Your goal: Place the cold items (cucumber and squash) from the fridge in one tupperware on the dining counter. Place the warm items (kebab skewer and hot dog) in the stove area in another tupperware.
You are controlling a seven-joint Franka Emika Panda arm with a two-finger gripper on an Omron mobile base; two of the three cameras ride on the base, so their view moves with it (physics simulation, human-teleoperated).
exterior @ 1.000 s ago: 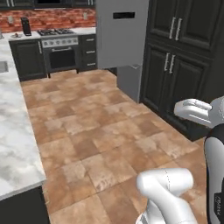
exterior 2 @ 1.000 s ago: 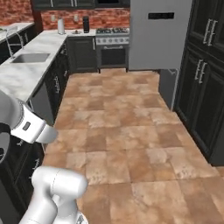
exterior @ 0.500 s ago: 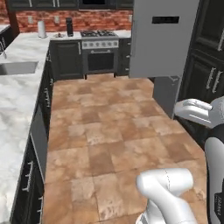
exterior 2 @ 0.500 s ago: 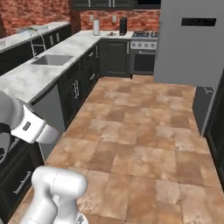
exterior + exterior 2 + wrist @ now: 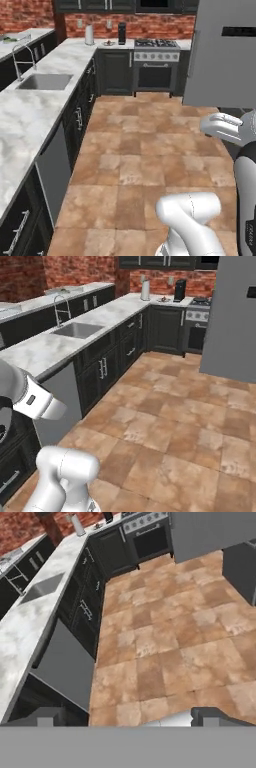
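The claw (image 5: 125,718) stood with its 2 fingertips (image 5: 46,716) wide apart, holding nothing, and pointed down over the tiled floor (image 5: 165,637). Beyond it, in the hand view, ran the marble counter (image 5: 30,619) on the left with dark cabinets (image 5: 85,607) under it and a grey dishwasher front (image 5: 65,664) set into the run.

In the left base view the sink (image 5: 45,81) with its faucet (image 5: 20,57) sat in that counter, and the stove (image 5: 156,62) stood at the far wall beside the grey fridge (image 5: 222,55), whose upper door stood open. A white canister (image 5: 89,35) and a dark appliance (image 5: 121,33) stood on the far counter, just left of the stove, before the brick wall (image 5: 30,15).

Clear tupperware stood on the far-left counter, one with something green in it; the kebab skewer and hot dog could not be made out in any view.
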